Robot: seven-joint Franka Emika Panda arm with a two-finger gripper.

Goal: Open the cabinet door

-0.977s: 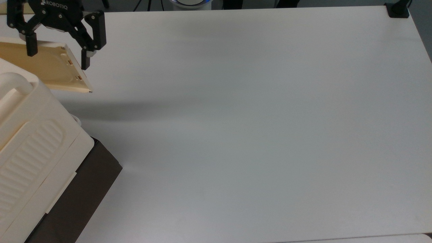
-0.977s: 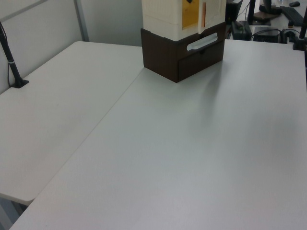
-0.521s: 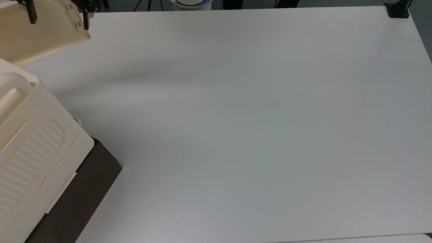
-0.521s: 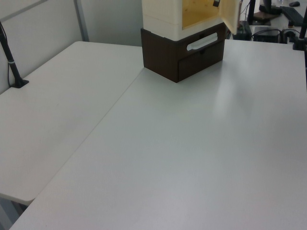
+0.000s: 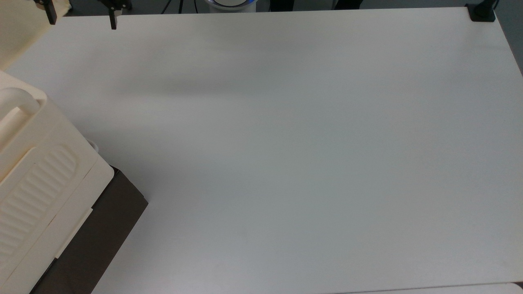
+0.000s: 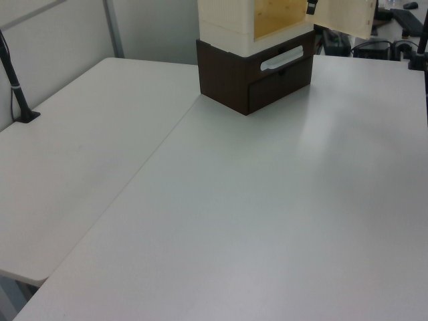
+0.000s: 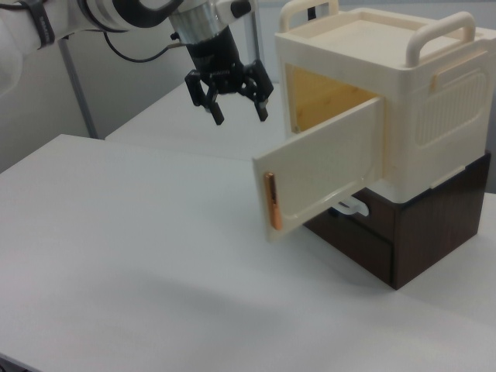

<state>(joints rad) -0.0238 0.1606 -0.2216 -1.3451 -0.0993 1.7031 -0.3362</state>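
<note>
The cabinet (image 7: 391, 93) is a cream box with two bar handles on top, standing on a dark brown base (image 7: 422, 232). Its cabinet door (image 7: 322, 174) stands swung wide open, showing a tan inside, with a copper strip on its free edge. In the left view the cabinet door (image 6: 344, 17) juts out to the right of the cabinet (image 6: 227, 17). My gripper (image 7: 238, 114) hangs open above and to the right view's left of the door, apart from it. In the top view the gripper (image 5: 81, 20) is at the top left edge, beside the cabinet door (image 5: 16, 32).
The white table (image 5: 286, 143) stretches wide to the top view's right. A black clamp (image 5: 482, 11) sits at its far corner. In the left view a black post (image 6: 17, 83) stands on a second adjoining table, and a white drawer handle (image 6: 281, 58) sticks out of the brown base.
The door has swung further open, away from the cabinet. My gripper, which straddled the door's free edge, has moved with it toward the top view's upper edge and now stands clear of it.
</note>
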